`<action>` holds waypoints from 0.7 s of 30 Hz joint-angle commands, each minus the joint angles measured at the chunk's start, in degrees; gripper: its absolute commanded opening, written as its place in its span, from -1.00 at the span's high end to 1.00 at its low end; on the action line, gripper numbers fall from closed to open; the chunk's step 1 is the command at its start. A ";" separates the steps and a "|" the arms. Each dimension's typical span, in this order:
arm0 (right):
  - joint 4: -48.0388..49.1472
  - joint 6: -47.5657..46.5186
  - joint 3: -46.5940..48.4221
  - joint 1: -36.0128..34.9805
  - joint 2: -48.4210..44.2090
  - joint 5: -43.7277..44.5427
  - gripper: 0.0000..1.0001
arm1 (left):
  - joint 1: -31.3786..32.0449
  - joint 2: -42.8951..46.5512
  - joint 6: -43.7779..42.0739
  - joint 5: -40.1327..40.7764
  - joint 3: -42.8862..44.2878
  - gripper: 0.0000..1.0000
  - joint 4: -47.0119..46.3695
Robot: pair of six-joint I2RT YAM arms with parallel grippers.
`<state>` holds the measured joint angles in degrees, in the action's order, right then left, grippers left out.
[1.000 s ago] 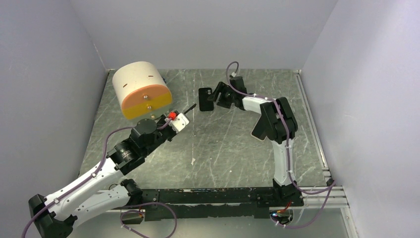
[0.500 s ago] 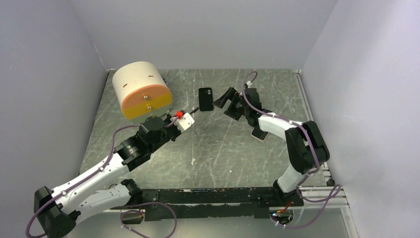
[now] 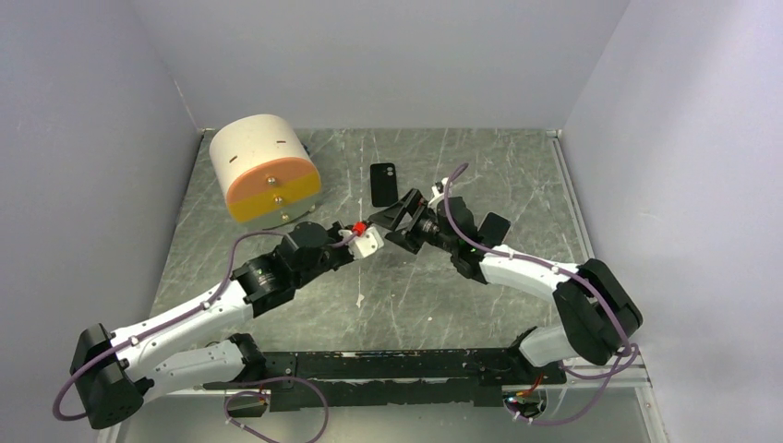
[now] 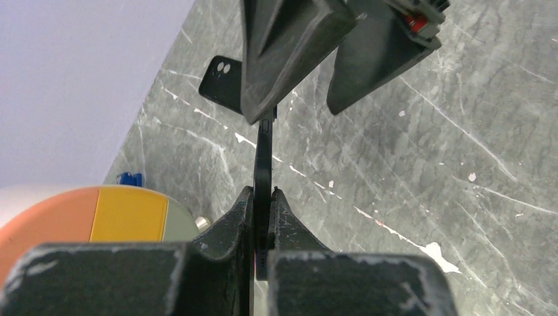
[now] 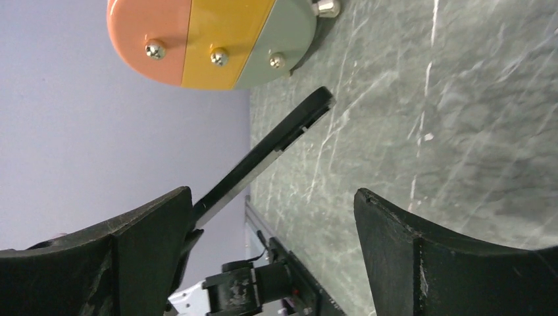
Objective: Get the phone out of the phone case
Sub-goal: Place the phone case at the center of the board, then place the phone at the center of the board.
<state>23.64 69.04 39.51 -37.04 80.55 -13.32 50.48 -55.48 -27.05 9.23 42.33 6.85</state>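
My left gripper is shut on a thin black slab seen edge-on, which looks like the phone. The slab also shows in the right wrist view, with a silvery edge. A flat black case with camera holes lies on the table beyond both grippers, and shows in the left wrist view. My right gripper is open and faces the left one. Its jaws straddle the slab's far end, and the slab lies against one finger.
A cream drum with an orange and yellow end lies at the back left, close to the left arm. A small blue thing sits by it. Grey walls stand on three sides. The table's rail runs along the right.
My right gripper left the case on the table and swung up and a little left, open, around the slab's tip. My left gripper moved right with the slab still held.
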 commanded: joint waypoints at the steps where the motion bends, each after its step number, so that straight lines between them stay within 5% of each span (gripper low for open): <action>1: 6.66 6.87 -1.08 -2.04 -0.65 1.12 -0.85 | 2.47 0.66 -4.98 3.21 -0.29 0.95 -4.67; 11: 7.22 9.93 0.31 -5.34 1.34 0.53 -0.67 | 8.41 -1.20 -11.02 9.59 -1.19 0.95 -5.11; 21: 9.15 11.92 0.13 -7.72 3.32 0.41 -0.07 | 11.31 -1.90 -14.02 10.83 -1.88 0.95 -5.18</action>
<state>28.86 79.72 38.68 -44.05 83.88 -13.50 60.45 -57.63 -37.95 18.00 40.49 6.74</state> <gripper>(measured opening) 0.606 0.074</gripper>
